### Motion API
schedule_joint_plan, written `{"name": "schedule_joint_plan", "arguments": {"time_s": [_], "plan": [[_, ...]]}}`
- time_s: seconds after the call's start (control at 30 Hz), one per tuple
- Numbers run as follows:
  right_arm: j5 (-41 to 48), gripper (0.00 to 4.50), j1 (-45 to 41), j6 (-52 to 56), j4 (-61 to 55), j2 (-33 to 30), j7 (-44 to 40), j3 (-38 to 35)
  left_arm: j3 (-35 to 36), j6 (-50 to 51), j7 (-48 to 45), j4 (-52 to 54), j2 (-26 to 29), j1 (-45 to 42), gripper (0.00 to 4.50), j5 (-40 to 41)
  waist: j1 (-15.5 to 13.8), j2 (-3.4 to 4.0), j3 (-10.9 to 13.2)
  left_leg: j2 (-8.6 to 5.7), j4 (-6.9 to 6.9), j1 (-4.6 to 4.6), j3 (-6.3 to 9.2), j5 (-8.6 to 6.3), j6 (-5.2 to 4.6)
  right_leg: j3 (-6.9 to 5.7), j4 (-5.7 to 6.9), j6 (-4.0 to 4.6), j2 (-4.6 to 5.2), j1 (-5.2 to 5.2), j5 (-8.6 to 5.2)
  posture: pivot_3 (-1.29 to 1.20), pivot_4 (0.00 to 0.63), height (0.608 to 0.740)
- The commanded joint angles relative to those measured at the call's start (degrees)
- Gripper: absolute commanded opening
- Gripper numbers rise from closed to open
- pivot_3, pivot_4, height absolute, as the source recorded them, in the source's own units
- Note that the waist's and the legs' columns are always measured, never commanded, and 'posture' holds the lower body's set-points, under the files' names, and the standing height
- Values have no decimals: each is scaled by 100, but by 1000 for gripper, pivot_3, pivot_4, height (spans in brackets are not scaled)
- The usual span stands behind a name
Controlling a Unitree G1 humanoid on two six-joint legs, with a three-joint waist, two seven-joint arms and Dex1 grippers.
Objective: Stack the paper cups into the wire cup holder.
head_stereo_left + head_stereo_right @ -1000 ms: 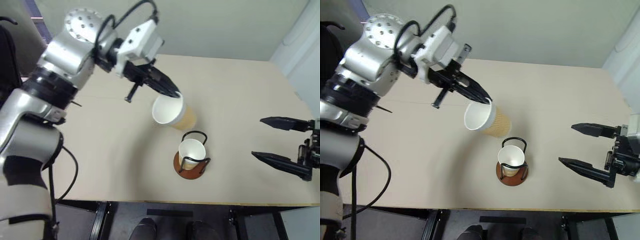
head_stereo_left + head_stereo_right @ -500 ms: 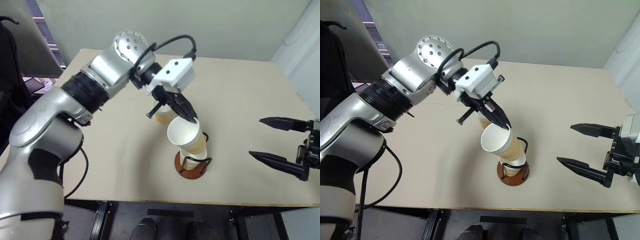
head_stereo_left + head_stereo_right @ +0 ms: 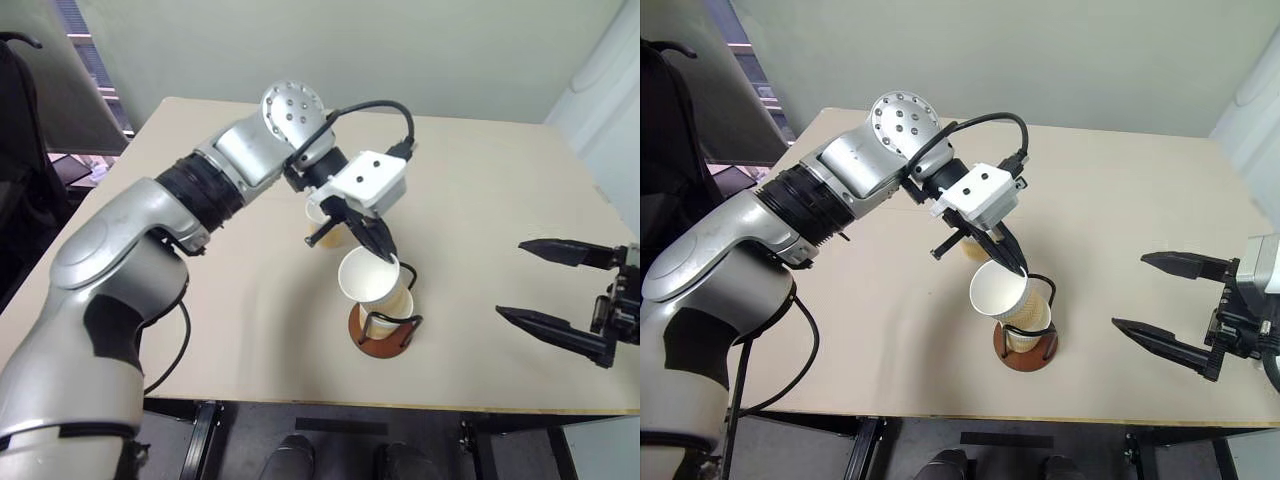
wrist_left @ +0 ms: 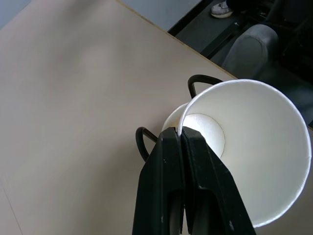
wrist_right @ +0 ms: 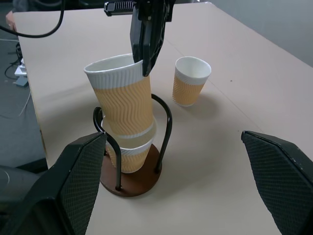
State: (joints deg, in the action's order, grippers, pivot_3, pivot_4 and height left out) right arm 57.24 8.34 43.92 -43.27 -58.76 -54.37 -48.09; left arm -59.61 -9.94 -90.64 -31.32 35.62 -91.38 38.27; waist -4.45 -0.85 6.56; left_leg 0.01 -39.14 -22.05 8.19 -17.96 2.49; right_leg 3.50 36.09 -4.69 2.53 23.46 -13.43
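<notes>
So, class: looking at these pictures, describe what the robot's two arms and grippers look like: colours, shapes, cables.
The left arm has silver-grey rounded shells with black ribbed joints and a round, drilled silver elbow cap. A black cable loops to its white boxy wrist block. The left gripper has two slim black tapered fingers. The right gripper has long, pointed black fingers, whose inner pads are cross-hatched.

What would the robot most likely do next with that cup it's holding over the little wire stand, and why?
Probably straighten the held cup and press it further down. The left gripper is shut on its rim, and its base is partly nested, tilted, in the cup already seated in the wire cup holder. Then it could let go and fetch the third cup standing on the table.
</notes>
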Motion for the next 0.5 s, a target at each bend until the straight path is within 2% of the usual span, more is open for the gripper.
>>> {"name": "schedule_joint_plan", "arguments": {"time_s": [0.03, 0.07, 0.37, 0.5], "plan": [[58, 4500, 9, -73, -71, 13, 117, -215, 84, -68, -186, 23, -31, -85, 429, 42, -1, 0, 0, 0, -1, 0, 0, 0, 0, 1, 0, -1, 0, 0, 0, 0, 150, 740], [52, 4500, 10, -79, -74, 13, 133, -203, 82, -68, -186, 32, -31, -82, 655, 56, 0, 0, 0, 0, -1, 1, 0, 0, -1, 1, 0, -1, 1, 0, 1, 0, 150, 740], [33, 4500, -21, -119, -59, -16, 210, -101, 345, -232, -186, -362, -327, -31, 3737, -178, -9, 0, 0, 0, -2, 1, -1, 0, -1, 1, 1, -2, 1, -1, 1, 0, 150, 740], [0, 4500, -57, -142, -11, -36, 205, -27, 1040, -255, -186, -1286, -644, -124, 3737, -571, -17, 0, 0, 0, -8, -1, -3, -1, -3, 2, 1, -5, 1, -3, 3, 0, 150, 740]]}}
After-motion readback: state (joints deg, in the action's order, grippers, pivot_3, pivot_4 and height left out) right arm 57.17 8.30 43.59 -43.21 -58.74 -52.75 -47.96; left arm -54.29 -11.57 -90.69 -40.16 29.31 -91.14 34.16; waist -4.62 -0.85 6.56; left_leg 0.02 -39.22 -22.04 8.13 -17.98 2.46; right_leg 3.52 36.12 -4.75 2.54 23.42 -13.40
